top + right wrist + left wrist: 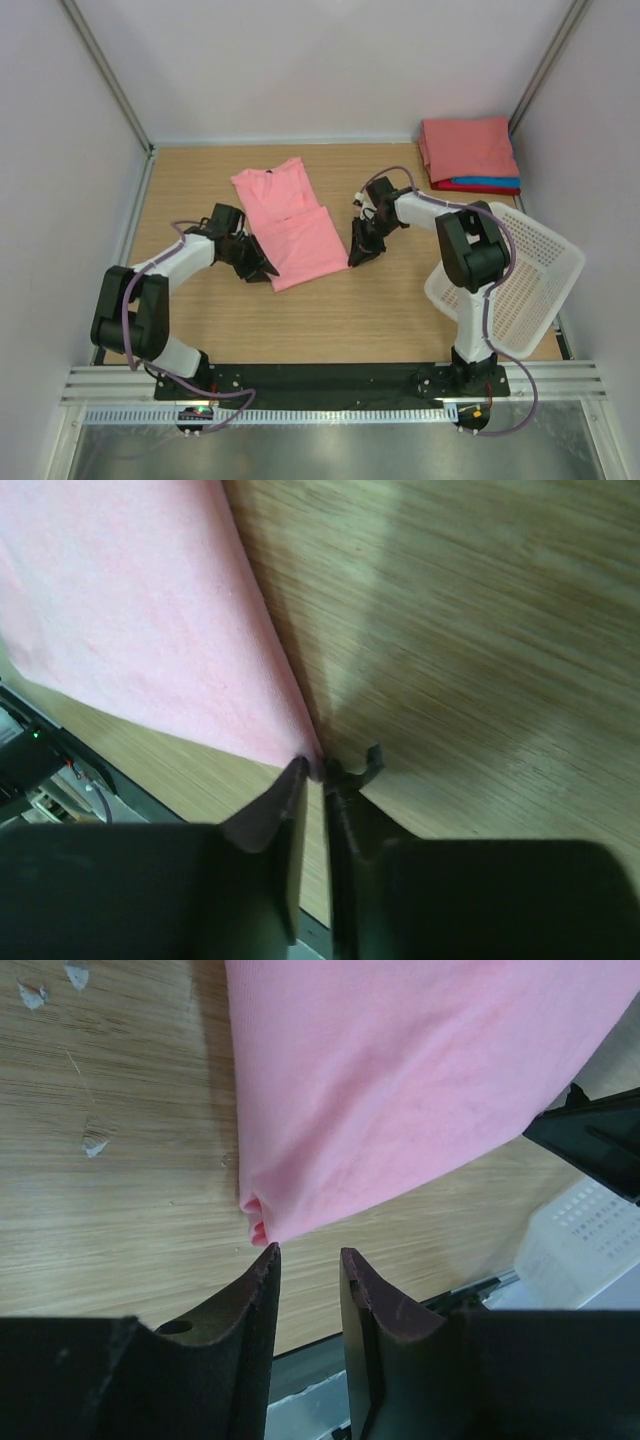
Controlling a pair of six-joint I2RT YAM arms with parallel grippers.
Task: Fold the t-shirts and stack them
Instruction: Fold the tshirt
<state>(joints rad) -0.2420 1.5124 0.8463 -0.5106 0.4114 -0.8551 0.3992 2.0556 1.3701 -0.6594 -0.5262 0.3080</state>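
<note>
A: Surface (pixel 400 310) carries the pink t-shirt (pixel 285 222), folded lengthwise, at centre; finished stack (pixel 470 150) at 1 o'clock.
B: Left jaws narrowly parted, empty, just short of the shirt's 7 o'clock hem corner (pixel 260 1228). Right jaws near-closed at its 5 o'clock corner; grip unclear.
A: Risk, judged: only one corner gets caught, so the fold skews.

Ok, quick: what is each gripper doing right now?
Left gripper: open, empty; the pink t-shirt corner lies just beyond its tips.
Right gripper: shut, seemingly pinching another corner of the pink t-shirt.
</note>
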